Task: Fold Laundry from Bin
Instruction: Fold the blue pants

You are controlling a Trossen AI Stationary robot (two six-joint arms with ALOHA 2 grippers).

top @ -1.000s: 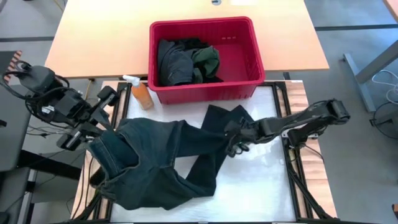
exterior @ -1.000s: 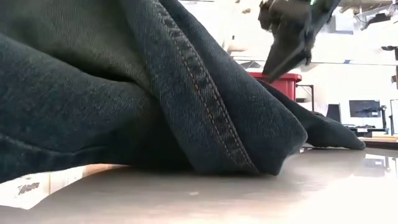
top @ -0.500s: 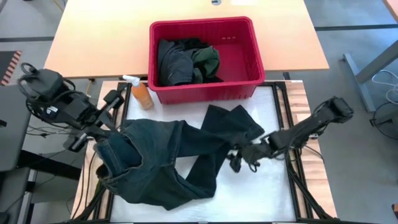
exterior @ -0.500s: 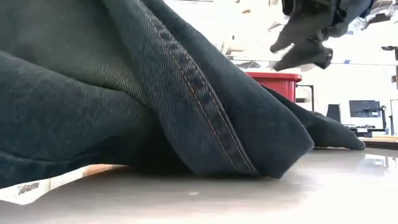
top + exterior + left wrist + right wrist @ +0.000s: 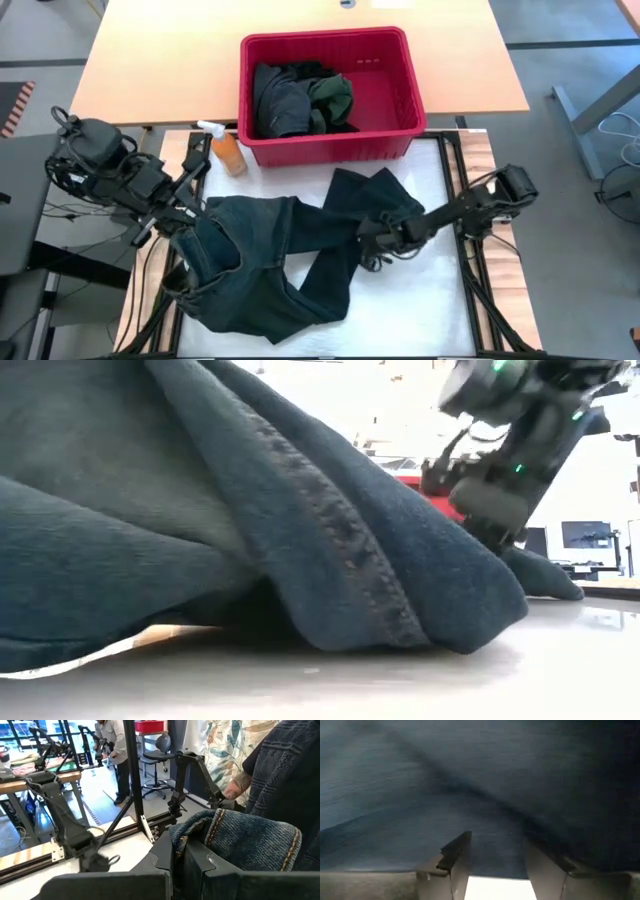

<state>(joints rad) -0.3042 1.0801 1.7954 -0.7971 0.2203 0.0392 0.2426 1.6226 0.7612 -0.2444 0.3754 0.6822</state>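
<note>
Two tools work dark jeans on a white tabletop

Jeans (image 5: 275,265) lie centre; left tool (image 5: 183,215) at nine o'clock clenches the waistband, right tool (image 5: 375,243) at three o'clock stands parted at a leg. At twelve o'clock, red bin (image 5: 400,92) holds dark laundry (image 5: 300,98).

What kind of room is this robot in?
Probably a robot lab or workshop. Beyond the jeans stand another robot arm on a bench, an office chair, and a computer monitor.

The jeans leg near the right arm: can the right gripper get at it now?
Probably yes. The right gripper is open at the edge of the jeans, the denim just ahead of its fingers, nothing between.
</note>
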